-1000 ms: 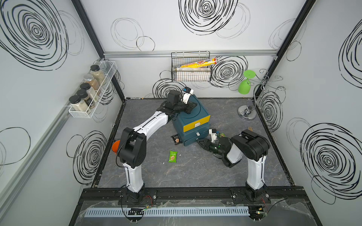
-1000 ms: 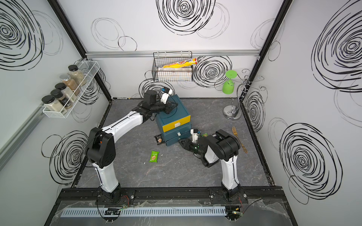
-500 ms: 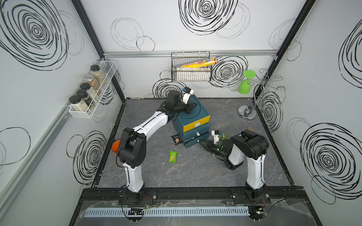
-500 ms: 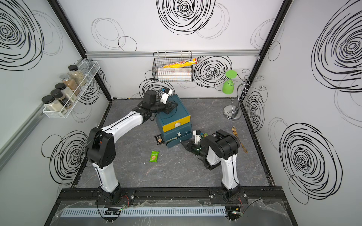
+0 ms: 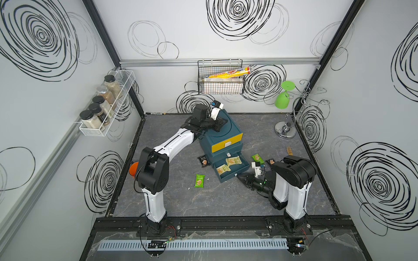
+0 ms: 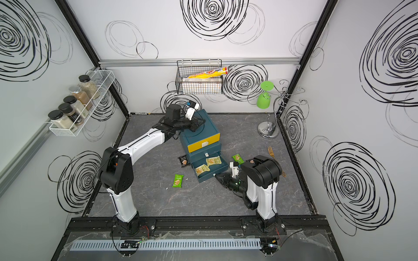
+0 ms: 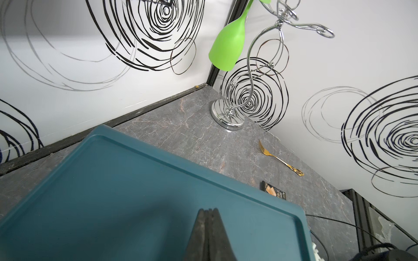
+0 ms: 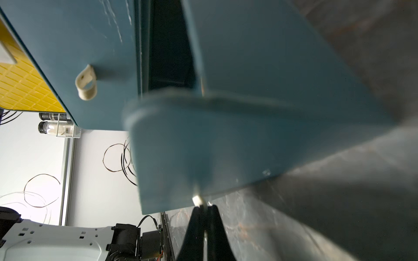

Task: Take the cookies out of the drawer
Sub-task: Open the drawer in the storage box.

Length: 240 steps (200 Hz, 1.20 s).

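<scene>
Your left gripper (image 7: 207, 211) was pressed together with nothing between its jaws, its tip over the flat top of the teal cabinet (image 7: 135, 192); you could not tell whether it touched. Your right gripper (image 8: 203, 209) was pinched on the small white pull tab (image 8: 197, 200) at the front of the bottom drawer (image 5: 235, 172), which stood pulled out.

Of the 6 cookies, 2 lay side by side in that drawer: a cream packet (image 5: 233, 161) and a second cream packet (image 5: 222, 169). The other 4 lay on the grey tabletop (image 5: 214, 203):
- a black packet (image 5: 203, 161) just beside the cabinet on your left arm's side
- a green packet (image 5: 199, 180) nearer the rail
- a second green packet (image 5: 258, 158) just beside the drawer's other side
- a second black packet (image 5: 270, 162) near your right arm
</scene>
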Tool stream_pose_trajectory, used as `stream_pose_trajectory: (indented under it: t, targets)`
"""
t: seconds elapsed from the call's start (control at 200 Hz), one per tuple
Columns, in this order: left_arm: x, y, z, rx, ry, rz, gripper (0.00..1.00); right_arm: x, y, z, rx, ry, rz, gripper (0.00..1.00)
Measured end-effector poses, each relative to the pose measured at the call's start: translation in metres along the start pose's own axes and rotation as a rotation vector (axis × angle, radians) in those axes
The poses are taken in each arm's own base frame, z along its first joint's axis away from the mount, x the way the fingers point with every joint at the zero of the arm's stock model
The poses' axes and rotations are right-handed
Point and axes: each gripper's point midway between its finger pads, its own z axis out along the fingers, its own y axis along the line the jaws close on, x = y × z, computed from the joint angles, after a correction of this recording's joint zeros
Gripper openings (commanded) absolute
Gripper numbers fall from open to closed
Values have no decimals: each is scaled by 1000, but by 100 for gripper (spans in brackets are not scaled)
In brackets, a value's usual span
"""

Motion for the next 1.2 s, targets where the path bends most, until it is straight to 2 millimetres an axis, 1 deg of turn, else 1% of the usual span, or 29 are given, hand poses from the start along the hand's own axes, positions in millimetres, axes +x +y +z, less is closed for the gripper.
stream_pose_trajectory:
  t: [0.09,0.34,0.436,0.581,0.661,0.756,0.816,0.886,0.991,1.011,1.071,1.157,1.202]
  targets:
    - [0,0,0,0,0,2,0,3,2,-4,-2,6,-1,0]
    - [0,0,0,0,1,2,0,8,3,-3,-7,21,-5,0]
    - [0,0,0,1,0,2,0,7,4,-3,-9,19,-7,4]
    - [0,0,0,1,0,2,0,6,10,-4,-23,15,-20,7]
    - [0,0,0,1,0,2,0,6,9,-4,-21,16,-20,7]
    - [0,0,0,2,0,2,1,7,7,-4,-14,19,-22,15]
    - [0,0,0,3,-1,3,2,7,8,-4,-15,19,-26,23]
    - [0,0,0,4,-3,3,2,7,11,-5,-25,17,-41,27]
    - [0,0,0,7,-5,3,4,6,23,-6,-61,19,-69,39]
    - [0,0,-1,7,-7,4,6,6,25,-7,-69,20,-71,41]
    - [-1,0,-1,8,-8,2,9,7,33,-8,-94,30,-83,44]
    - [-1,0,-1,10,-13,0,9,8,46,-10,-136,39,-101,51]
    - [-1,0,-1,12,-15,0,9,7,59,-13,-177,38,-122,52]
